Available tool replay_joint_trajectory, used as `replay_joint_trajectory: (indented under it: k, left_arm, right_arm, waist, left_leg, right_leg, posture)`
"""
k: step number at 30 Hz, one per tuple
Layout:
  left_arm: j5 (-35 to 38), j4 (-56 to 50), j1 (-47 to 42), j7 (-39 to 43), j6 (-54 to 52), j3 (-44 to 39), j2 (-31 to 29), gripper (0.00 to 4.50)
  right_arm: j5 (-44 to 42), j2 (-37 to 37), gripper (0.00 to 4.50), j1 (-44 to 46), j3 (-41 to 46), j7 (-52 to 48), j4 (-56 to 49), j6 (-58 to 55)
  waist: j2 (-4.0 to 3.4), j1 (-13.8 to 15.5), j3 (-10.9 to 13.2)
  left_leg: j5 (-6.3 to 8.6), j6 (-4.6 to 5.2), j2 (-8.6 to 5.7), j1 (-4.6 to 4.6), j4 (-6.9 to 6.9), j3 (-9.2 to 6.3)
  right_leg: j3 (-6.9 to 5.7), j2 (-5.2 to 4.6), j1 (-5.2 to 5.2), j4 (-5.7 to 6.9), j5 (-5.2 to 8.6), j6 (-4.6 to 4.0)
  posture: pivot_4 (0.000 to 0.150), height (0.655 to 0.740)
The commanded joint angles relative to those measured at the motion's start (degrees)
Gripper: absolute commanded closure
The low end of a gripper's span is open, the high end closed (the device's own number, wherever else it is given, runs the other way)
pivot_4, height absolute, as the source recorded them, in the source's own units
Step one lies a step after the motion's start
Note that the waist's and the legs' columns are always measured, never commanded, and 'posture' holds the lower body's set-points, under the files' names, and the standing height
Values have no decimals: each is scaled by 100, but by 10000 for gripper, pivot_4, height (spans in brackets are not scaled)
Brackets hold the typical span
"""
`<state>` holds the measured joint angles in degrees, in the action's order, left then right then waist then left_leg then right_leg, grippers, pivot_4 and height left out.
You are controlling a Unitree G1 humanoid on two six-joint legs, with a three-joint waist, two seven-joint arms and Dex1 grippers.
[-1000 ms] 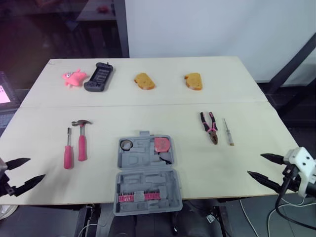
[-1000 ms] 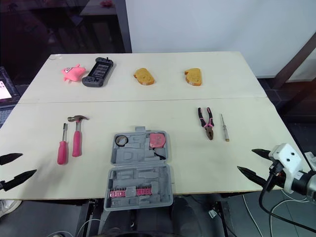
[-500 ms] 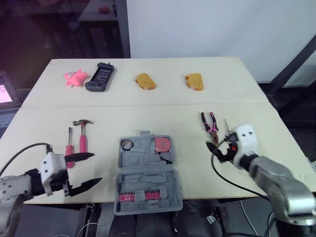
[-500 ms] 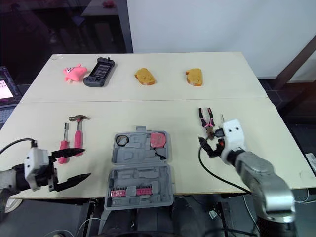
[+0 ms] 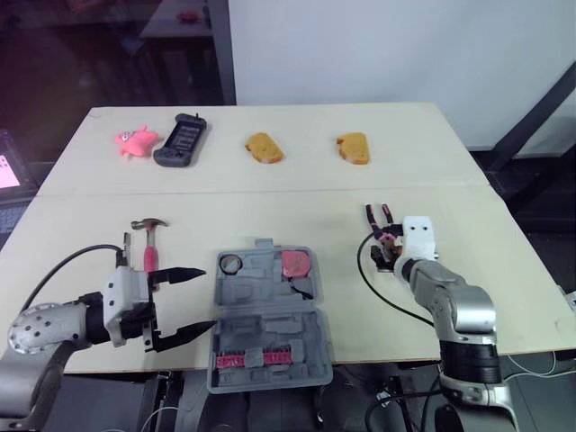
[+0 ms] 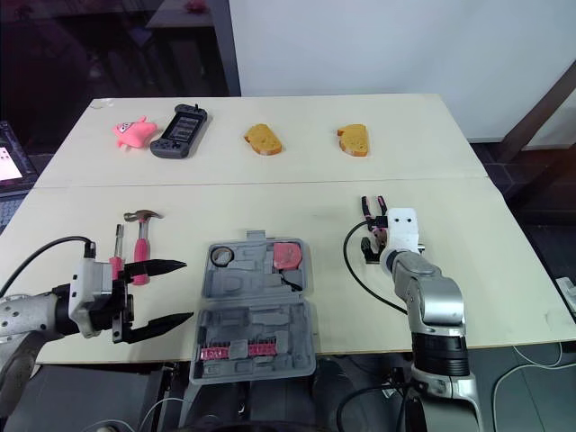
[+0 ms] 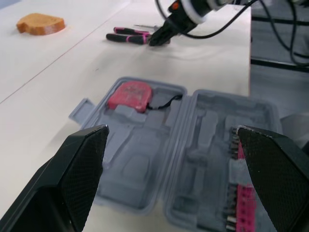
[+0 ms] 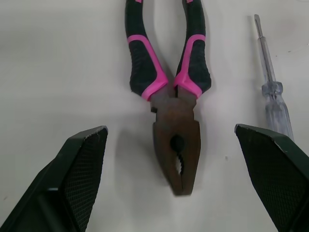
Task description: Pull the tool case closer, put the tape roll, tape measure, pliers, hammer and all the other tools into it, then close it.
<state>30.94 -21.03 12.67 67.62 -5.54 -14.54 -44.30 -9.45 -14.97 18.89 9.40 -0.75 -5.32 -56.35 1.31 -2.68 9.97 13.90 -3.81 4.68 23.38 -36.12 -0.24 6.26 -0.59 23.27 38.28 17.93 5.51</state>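
the right gripper (image 8: 170,129) has its two fingers (image 8: 82,179) spread wide and empty, one on each side of the one pair of pliers (image 8: 176,145), not touching it. one clear-handled screwdriver (image 8: 273,94) lies just beside the pliers. the left gripper (image 5: 209,297) is spread and empty too, held at the left edge of the one open tool case (image 5: 270,315). the case's far half holds one tape roll (image 5: 230,264) and one pink tape measure (image 5: 294,263). left of the case lie one hammer (image 5: 148,250) and one pink screwdriver (image 6: 113,263). on the far side of the table (image 5: 297,171) are two bread slices (image 5: 263,148), one pink toy (image 5: 135,141) and one game controller (image 5: 180,139).
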Motion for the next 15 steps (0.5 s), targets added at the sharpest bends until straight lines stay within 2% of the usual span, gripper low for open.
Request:
replay_joint_trajectory:
  k: [1, 9, 12, 15]
  left_arm:
    - [204, -292, -52, -91, -74, -35, 33, 0]
    - [322, -406, -52, -198, -240, -10, 30, 0]
    - [299, -414, -67, -230, -252, 7, 30, 0]
    - [272, -395, -75, -235, -247, 24, 37, 0]
  right_arm:
    - [64, -65, 452, 180, 63, -69, 260, 300]
    - [94, -23, 452, 319, 70, -105, 765, 516]
    - [45, 4, 8639, 361, 203, -54, 902, 519]
    - [43, -14, 24319, 386, 206, -80, 936, 557]
  waist:
    - [0, -1, 0]
    - [0, -14, 0]
    - [0, -14, -1]
    - [0, 6, -1]
  left_leg:
    - [0, 0, 0, 0, 0, 0]
    - [0, 0, 0, -1, 0, 0]
    - [0, 0, 0, -1, -2, 0]
    - [0, 0, 0, -1, -2, -1]
  right_leg:
    - [0, 0, 0, 0, 0, 0]
    - [0, 1, -1, 2, 0, 1]
    - [0, 1, -2, 2, 0, 1]
    - [0, 0, -3, 2, 0, 0]
  posture:
    - [1500, 7400]
    - [1500, 7400]
    - [1500, 7400]
    - [1500, 7400]
